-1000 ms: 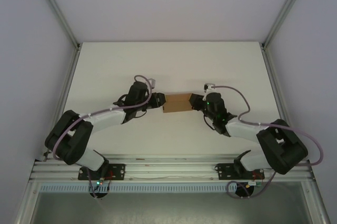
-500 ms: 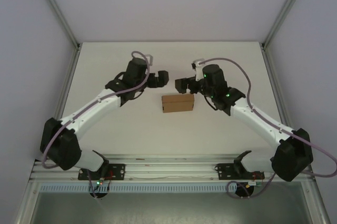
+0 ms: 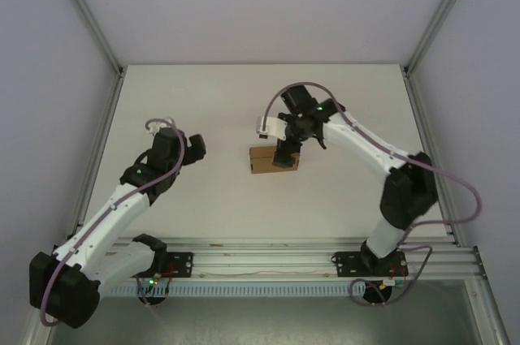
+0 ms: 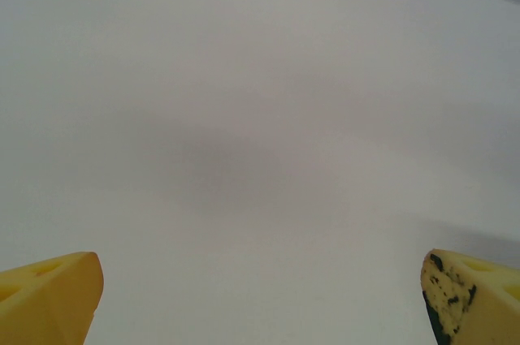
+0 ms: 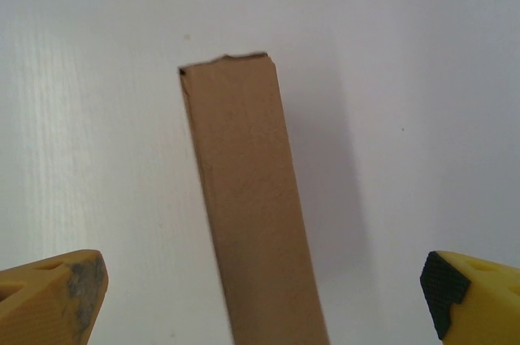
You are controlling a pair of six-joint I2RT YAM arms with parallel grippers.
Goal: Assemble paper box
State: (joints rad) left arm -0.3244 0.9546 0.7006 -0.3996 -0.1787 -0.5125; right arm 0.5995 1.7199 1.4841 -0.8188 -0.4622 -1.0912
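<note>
As right end effector (image 5: 260,295) gapes, paper box (image 5: 244,191) lies beneath.

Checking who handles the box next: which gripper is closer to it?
Right. The right gripper hovers open directly above the box; the left gripper, also open, sits well off to the box's left.

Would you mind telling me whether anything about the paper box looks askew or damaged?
Only slightly: in the right wrist view the paper box has a wavy, uneven far edge with a small dark gap at its left corner, perhaps a loose flap.
</note>
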